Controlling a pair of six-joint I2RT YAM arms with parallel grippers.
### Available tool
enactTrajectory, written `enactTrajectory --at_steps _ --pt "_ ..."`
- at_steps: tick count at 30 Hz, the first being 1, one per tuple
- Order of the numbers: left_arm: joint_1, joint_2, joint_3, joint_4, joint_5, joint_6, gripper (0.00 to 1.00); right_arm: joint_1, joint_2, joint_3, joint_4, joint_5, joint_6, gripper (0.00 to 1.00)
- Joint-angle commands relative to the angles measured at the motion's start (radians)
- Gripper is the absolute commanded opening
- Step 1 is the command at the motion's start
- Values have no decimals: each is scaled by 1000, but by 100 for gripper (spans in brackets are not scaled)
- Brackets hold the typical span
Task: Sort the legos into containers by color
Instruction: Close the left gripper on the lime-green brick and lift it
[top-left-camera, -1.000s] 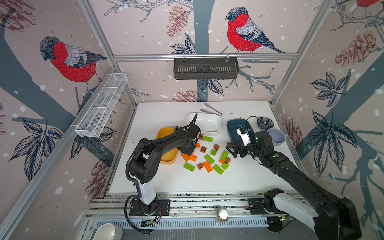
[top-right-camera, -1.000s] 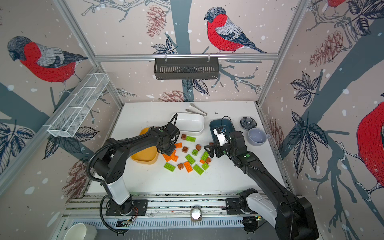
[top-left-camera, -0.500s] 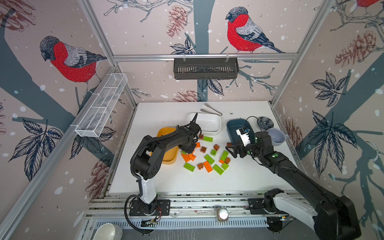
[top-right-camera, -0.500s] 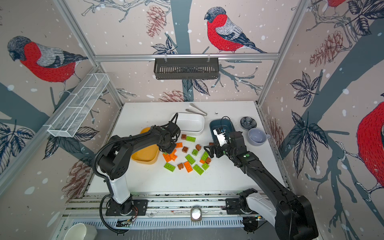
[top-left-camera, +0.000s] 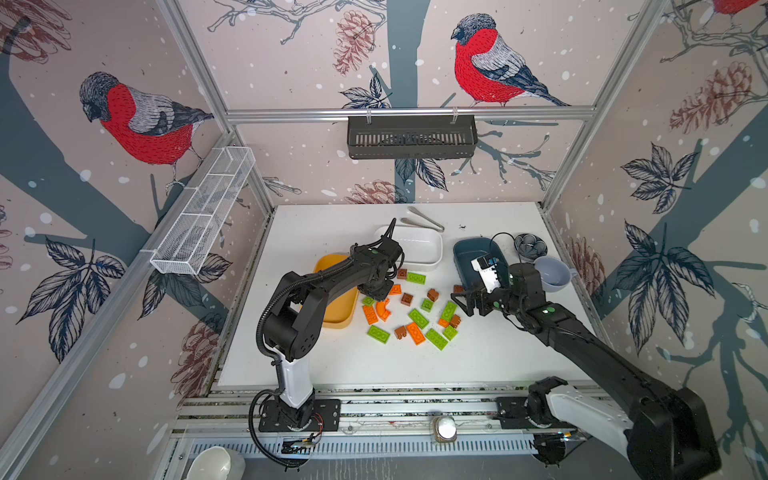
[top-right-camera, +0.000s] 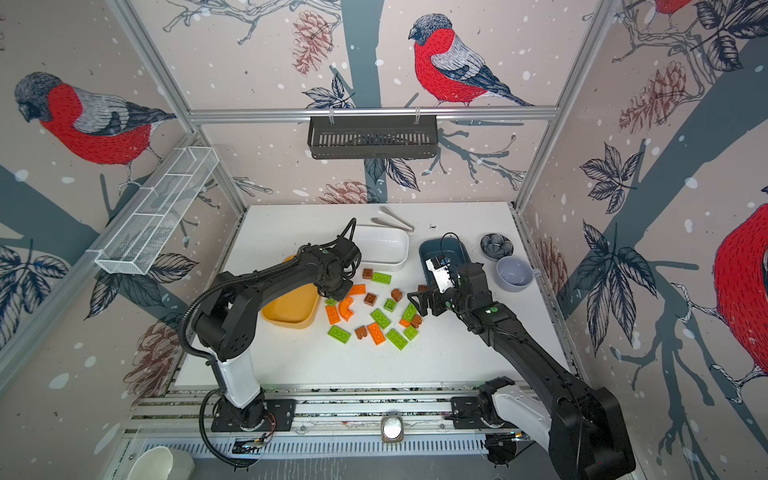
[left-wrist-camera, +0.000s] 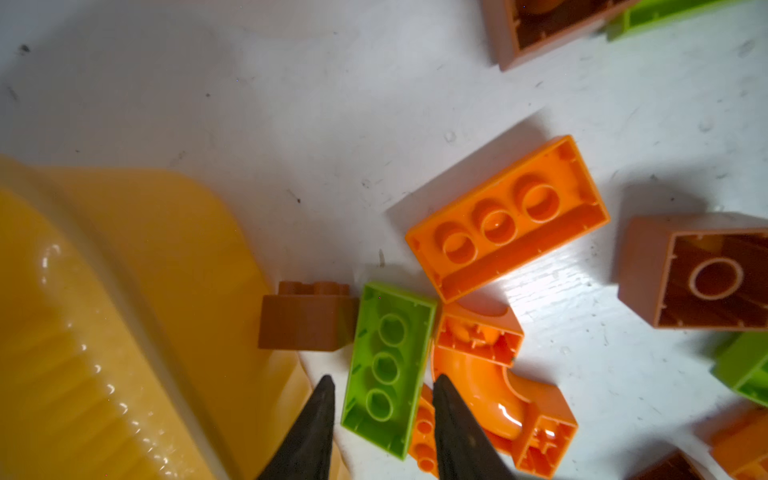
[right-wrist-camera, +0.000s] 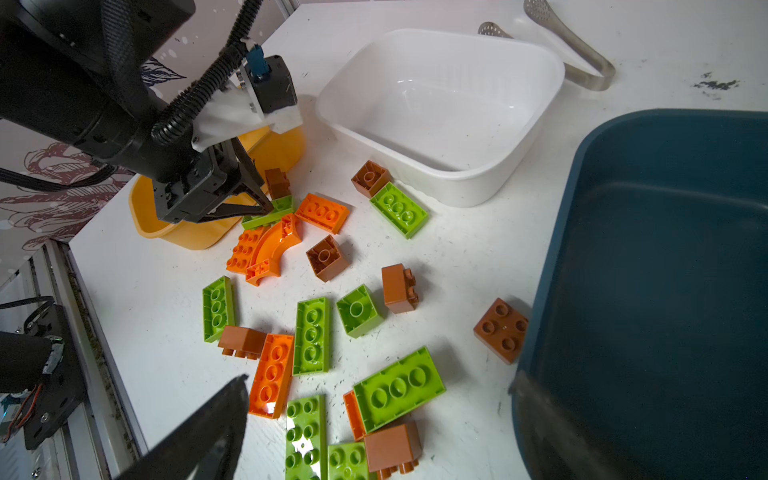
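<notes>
- yellow tub, white tub, teal tub: no change, and nothing in them that I can see. Sorting hasn't started. All legos are loose on the table between the tubs.
- right gripper: hasn't moved in the last second. Jaws spread full and empty, hovering over the teal-side edge of the pile. Idle for now.
- left gripper: the only real change. It shifted a little toward the white tub and the jaws pulled in from wide to narrow, now straddling one green plate.
- green plate: hollow side up, just beside the yellow tub, one finger along each long side. Thin gaps seem to remain at both fingers, so I can't tell if it's clamped or only bracketed. Not lifted.
- meaning: the first pick is nearly set. Next I finish the squeeze, lift, and choose green's tub.
- arch lies against the plate's side by one finger.
- brown cube sits between the plate's far end and the yellow tub. Either may drag on lift.
</notes>
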Motion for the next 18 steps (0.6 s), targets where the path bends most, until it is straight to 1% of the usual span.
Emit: enactTrajectory --at_steps 1,3,7,14,18 --pt "2 1 -6 -59 -14 8 43 1 3 2 7 -11 -9 99" --pt "2 6 -14 -48 -3 8 44 0 4 4 5 -13 -9 99" --pt "2 27 -15 -47 -21 16 40 1 2 2 0 -18 -8 99" --pt "10 60 -19 -33 0 35 42 0 1 -3 -2 -22 -8 99" --pt "15 70 -14 -31 -13 43 43 0 0 -4 -2 -25 -4 99"
